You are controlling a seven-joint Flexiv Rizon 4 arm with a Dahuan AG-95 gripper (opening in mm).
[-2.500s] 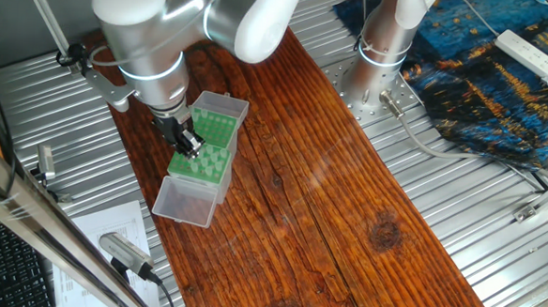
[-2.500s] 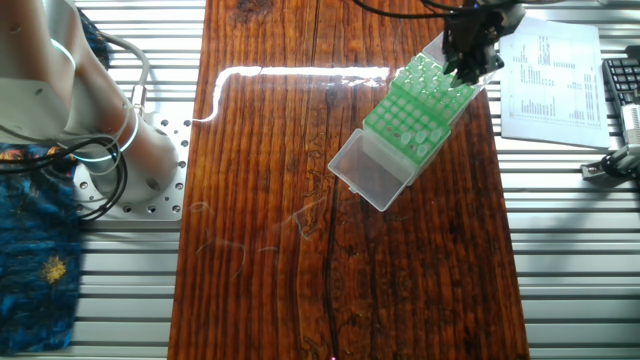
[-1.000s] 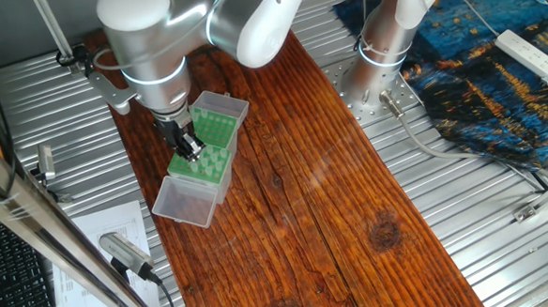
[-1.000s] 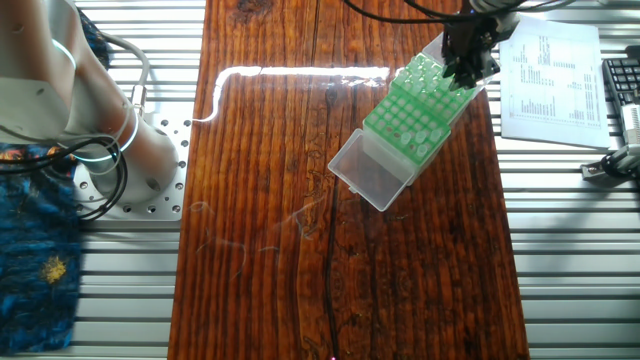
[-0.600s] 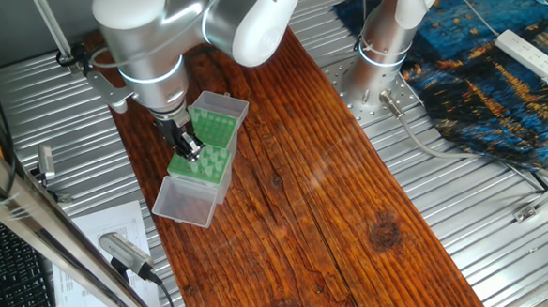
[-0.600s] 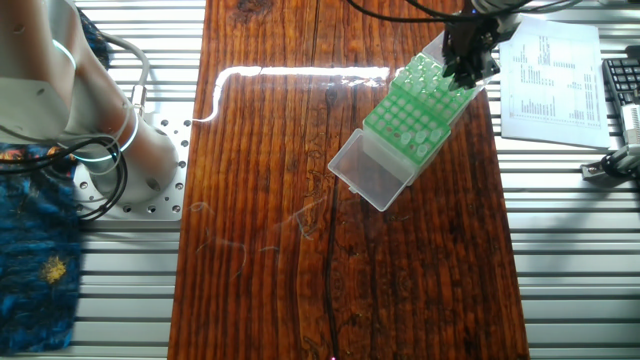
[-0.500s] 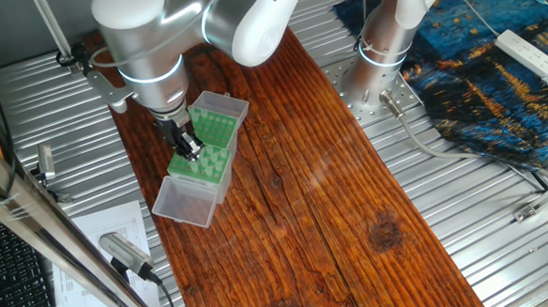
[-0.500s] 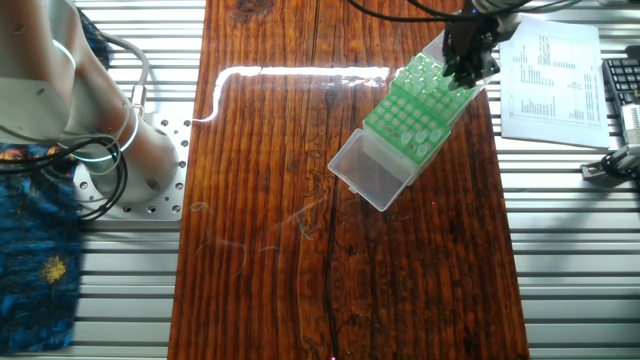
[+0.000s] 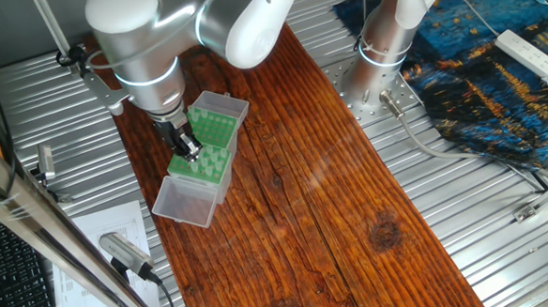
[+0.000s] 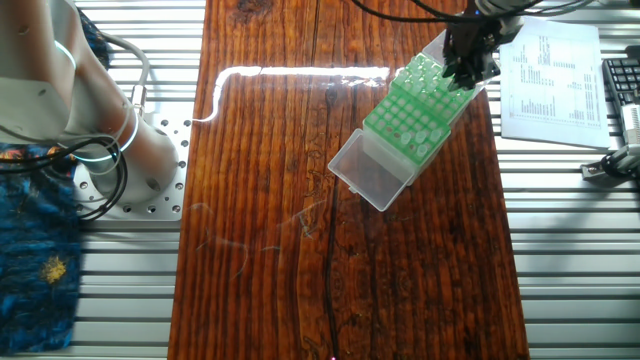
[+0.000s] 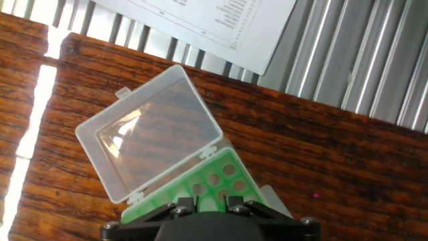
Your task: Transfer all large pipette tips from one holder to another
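Observation:
Two green holders sit end to end on the wooden table, the far holder [image 9: 215, 127] and the near holder [image 9: 207, 169]. Each has its clear lid folded open. In the other fixed view they form one green strip [image 10: 405, 115], and pale large pipette tips [image 10: 424, 72] stand in its end by the paper. My gripper [image 9: 190, 150] points down at the seam between the holders, on their left side. It covers that corner from above [image 10: 466, 66]. In the hand view the gripper [image 11: 210, 201] shows two fingers a narrow gap apart over green holes [image 11: 215, 181]. What is between them is hidden.
An open clear lid [image 11: 150, 140] lies toward the table's edge, and a second lid [image 9: 224, 103] lies at the far end. A printed sheet [image 10: 555, 75] rests on the metal slats beside the holders. Another arm's base [image 9: 382, 56] stands at the back.
The gripper stays at the same spot over the holders. The arm's upper joint has shifted slightly to the left.

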